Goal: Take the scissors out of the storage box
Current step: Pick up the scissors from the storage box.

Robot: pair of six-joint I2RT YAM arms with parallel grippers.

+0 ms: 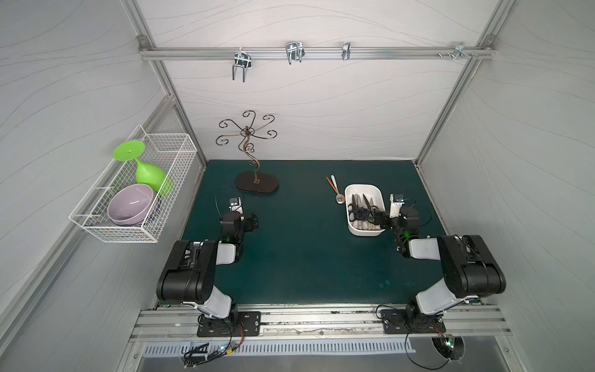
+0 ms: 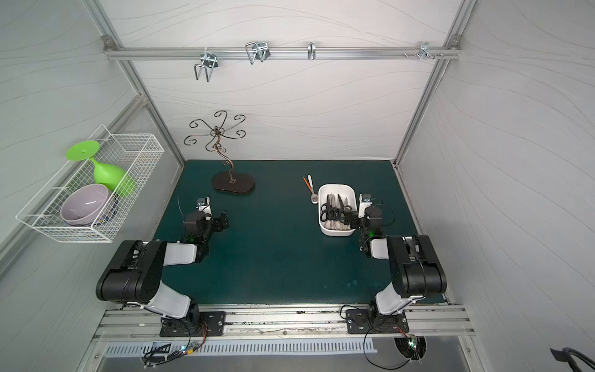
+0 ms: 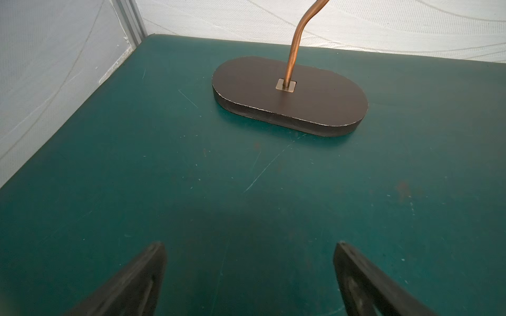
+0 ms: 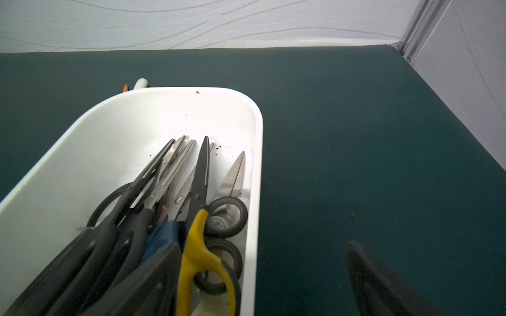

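The white storage box [image 1: 363, 186] [image 2: 336, 186] sits on the right half of the green mat. Several scissors [image 1: 362, 209] [image 2: 335, 209] lie bundled inside, blades toward the back wall. The right wrist view shows the box wall [image 4: 82, 164], a yellow-and-black pair [image 4: 197, 254], a blue handle [image 4: 161, 235] and black-handled pairs [image 4: 109, 240]. My right gripper [image 1: 381, 220] [image 2: 350, 219] [image 4: 264, 245] is open and straddles the box's right wall: one finger above the handles, the other outside above the mat. It holds nothing. My left gripper [image 1: 252, 222] [image 2: 223, 219] [image 3: 249, 243] hangs open and empty above the mat's left side.
A white-handled spoon [image 1: 336, 190] and a thin orange stick [image 1: 331, 185] lie just left of the box. A curly metal hook stand [image 1: 257, 186] [image 3: 290, 95] stands ahead of the left gripper. A wire basket [image 1: 174, 145] on the left wall holds a green glass and a purple bowl.
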